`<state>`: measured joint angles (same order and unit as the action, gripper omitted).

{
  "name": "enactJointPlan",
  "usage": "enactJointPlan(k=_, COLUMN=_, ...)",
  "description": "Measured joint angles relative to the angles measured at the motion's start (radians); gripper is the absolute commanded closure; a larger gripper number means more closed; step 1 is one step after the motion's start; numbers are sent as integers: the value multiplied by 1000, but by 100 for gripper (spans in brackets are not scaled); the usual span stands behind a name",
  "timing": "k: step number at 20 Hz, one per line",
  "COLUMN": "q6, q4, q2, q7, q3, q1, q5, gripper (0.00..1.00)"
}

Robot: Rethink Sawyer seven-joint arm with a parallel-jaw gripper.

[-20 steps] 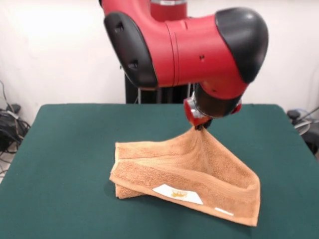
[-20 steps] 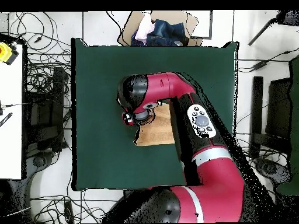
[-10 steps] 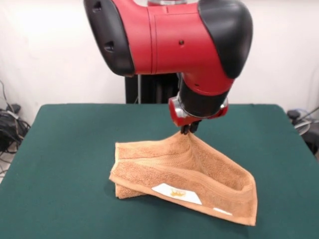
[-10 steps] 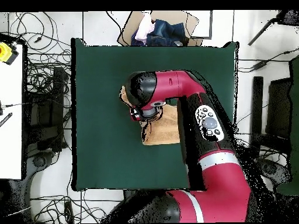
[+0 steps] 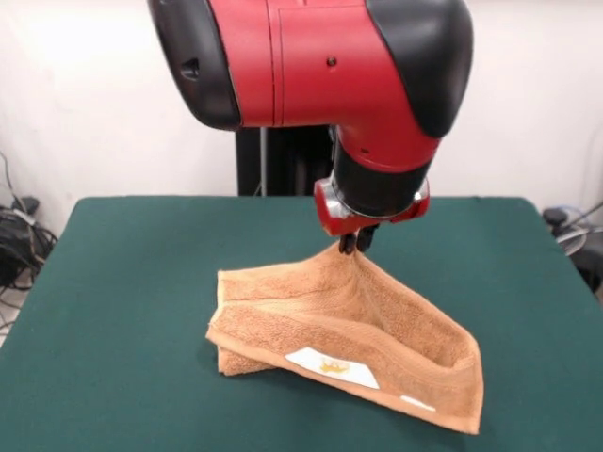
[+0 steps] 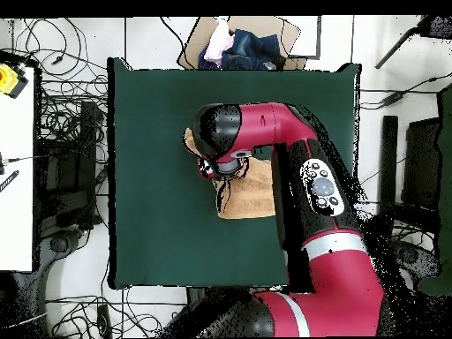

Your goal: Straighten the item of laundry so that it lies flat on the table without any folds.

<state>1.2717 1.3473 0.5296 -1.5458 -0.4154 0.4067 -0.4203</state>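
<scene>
Front view first: we've got the big dark green surface filling most of the picture, and the red and black arm coming down over its middle. From overhead we see the same arm running up from the bottom edge and bending left across the surface, with its black elbow cap hanging over the cloth.

Next in size is the towel, orange-tan terry, sitting roughly in the middle of the surface, a bit toward the near edge in the front view. It's nowhere near flat. One point of it is pulled up into a peak, so the cloth slopes down from there like a little tent, and the rest lies folded over on itself on the surface, with a doubled layer showing at the left end. Overhead we only get part of the towel, peeking out from under the arm.

The gripper sits right at the top of that peak, below the red wrist ring. Its dark jaws look pinched together on the raised bit of towel, holding it off the surface.

Smallest stuff: a white label with a small gold mark lies on the front fold, and a thin white tag sits further right near the lower corner.
</scene>
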Motion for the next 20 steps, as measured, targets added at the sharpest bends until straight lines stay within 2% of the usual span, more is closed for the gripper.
enactJointPlan(k=4, q6=0, q4=2, q2=24, q7=0, q3=0, q1=6, q5=15, gripper=100)
enactJointPlan(k=8, q6=24, q4=7, q2=85, q7=0, q3=0, q1=22, q5=54, gripper=100)
enactJointPlan(k=11, q6=102, q4=6, q2=149, q7=0, q3=0, q1=36, q5=93, gripper=100)
enactJointPlan(k=14, q6=248, q4=-14, q2=231, q7=0, q3=0, q1=52, q5=142, gripper=100)
enactJointPlan(k=16, q6=302, q4=-28, q2=256, q7=0, q3=0, q1=57, q5=152, gripper=100)
enactJointPlan(k=17, q6=389, q4=-60, q2=294, q7=0, q3=0, q1=62, q5=158, gripper=100)
enactJointPlan(k=20, q6=462, q4=-93, q2=328, q7=0, q3=0, q1=65, q5=158, gripper=100)
